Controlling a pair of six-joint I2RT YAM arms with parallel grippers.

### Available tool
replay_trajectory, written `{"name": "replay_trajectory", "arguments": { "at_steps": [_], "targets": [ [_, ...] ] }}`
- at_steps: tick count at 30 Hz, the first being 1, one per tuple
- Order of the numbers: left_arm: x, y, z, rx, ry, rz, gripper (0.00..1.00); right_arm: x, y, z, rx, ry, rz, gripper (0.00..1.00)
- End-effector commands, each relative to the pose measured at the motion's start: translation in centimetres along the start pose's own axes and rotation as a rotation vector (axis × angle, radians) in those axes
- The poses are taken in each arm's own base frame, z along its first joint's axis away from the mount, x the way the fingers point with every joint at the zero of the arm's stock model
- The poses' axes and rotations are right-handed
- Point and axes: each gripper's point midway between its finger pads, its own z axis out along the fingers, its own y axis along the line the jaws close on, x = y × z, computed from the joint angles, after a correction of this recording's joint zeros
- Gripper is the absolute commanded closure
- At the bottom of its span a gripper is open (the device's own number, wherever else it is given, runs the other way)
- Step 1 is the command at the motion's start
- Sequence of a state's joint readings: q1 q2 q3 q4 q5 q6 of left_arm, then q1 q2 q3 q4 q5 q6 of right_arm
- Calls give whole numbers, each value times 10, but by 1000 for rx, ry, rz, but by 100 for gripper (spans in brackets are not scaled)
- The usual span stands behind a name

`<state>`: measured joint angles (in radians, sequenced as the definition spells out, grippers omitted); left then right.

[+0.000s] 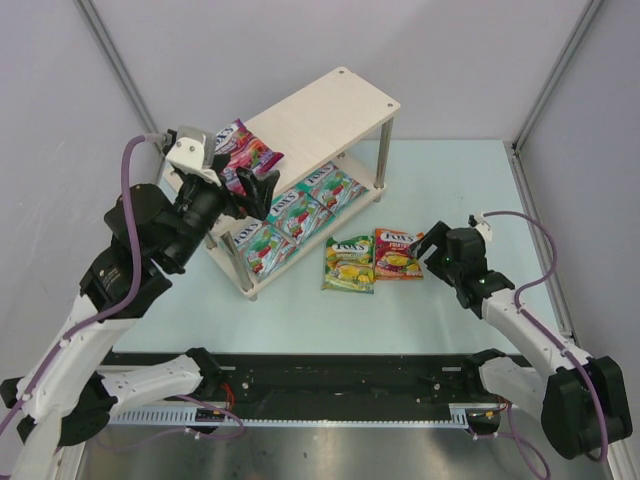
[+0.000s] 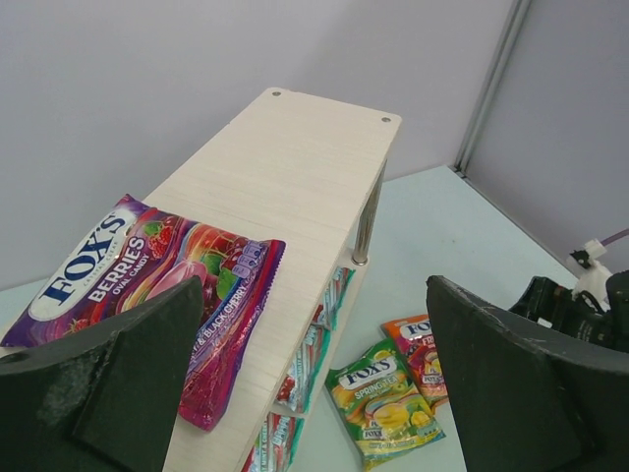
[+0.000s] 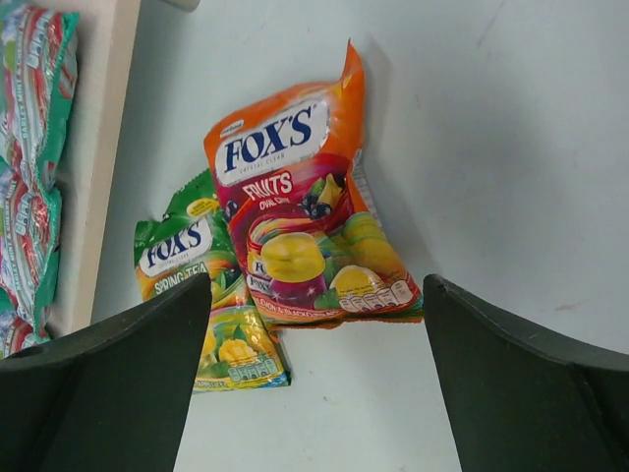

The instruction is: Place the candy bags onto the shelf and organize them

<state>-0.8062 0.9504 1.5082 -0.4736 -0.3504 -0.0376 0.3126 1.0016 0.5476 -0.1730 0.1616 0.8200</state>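
Observation:
The shelf (image 1: 330, 105) stands at the back. A purple candy bag (image 1: 247, 152) lies flat on the near end of its top board (image 2: 295, 157), and several teal bags (image 1: 300, 208) fill the lower board. My left gripper (image 1: 255, 190) hovers open just in front of the purple bag (image 2: 147, 280), holding nothing. A green-yellow bag (image 1: 349, 264) and a red-orange bag (image 1: 396, 253) lie on the table beside the shelf. My right gripper (image 1: 432, 248) is open and low over the table, just to the right of the red-orange bag (image 3: 295, 216), which overlaps the green-yellow one (image 3: 192, 261).
Grey walls and metal frame posts (image 1: 115, 60) enclose the pale blue table (image 1: 450, 170). The lower shelf board's edge (image 3: 98, 147) with the teal bags (image 3: 34, 147) lies left of my right gripper (image 3: 319, 393). The right arm (image 2: 580, 305) shows past the left gripper (image 2: 314, 379).

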Motion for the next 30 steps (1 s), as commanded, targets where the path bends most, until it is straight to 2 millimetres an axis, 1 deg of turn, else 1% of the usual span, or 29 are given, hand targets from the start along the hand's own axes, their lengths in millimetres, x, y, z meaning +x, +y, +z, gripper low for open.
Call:
{"name": "replay_trajectory", "arguments": {
  "at_steps": [1,2,3,4,5,7,8,9,12,14,17,18,20,21,23,24,25,27,28,29,30],
  "targets": [
    [-16,-4,-6,33,-55,-34,0,7,14,12,-74,24,78,8],
    [-17,-4,-6,35,-57,-34,0,14,13,19,-73,46,76,8],
    [-16,-5,-6,39,-55,-28,0,22,6,22,-58,68,78,8],
    [-16,-6,-6,44,-57,-28,0,23,7,26,-69,67,87,8],
    [-16,-6,-6,48,-57,-25,0,29,4,32,-62,78,87,8],
    [-17,-8,-6,60,-56,-23,0,36,-4,38,-46,93,90,8],
    [-16,-9,-6,63,-53,-22,0,36,-3,41,-54,89,91,8],
    [-16,-10,-6,68,-55,-19,0,41,-7,45,-38,100,89,8],
    [-16,-9,-6,66,-55,-18,0,44,-10,51,-33,106,77,9],
    [-17,-9,-6,66,-58,-18,0,44,-8,53,-44,104,73,11],
    [-15,-9,-6,66,-53,-16,0,43,-5,55,-74,94,66,23],
    [-15,-9,-7,65,-55,-13,0,42,-6,55,-77,91,66,33],
    [-15,-9,-6,65,-54,-14,0,42,-3,54,-97,91,63,44],
    [-15,-9,-6,65,-55,-13,0,41,-4,53,-100,90,62,56],
    [-16,-10,-6,72,-59,-16,0,37,-1,49,-116,74,43,72],
    [-15,-11,-4,75,-55,-14,0,33,-1,47,-119,63,37,85],
    [-16,-13,-4,85,-56,-17,0,33,3,43,-144,72,4,90],
    [-25,-25,-6,151,-85,-24,0,22,8,33,-170,35,-23,100],
    [-28,-30,-7,179,-96,-28,0,16,10,28,-184,15,-35,100],
    [-36,-34,-8,205,-119,-31,0,6,15,18,-212,-16,-59,100],
    [-33,-44,-3,250,-103,-20,0,-2,20,10,-234,-45,-70,100]
  ]
}}
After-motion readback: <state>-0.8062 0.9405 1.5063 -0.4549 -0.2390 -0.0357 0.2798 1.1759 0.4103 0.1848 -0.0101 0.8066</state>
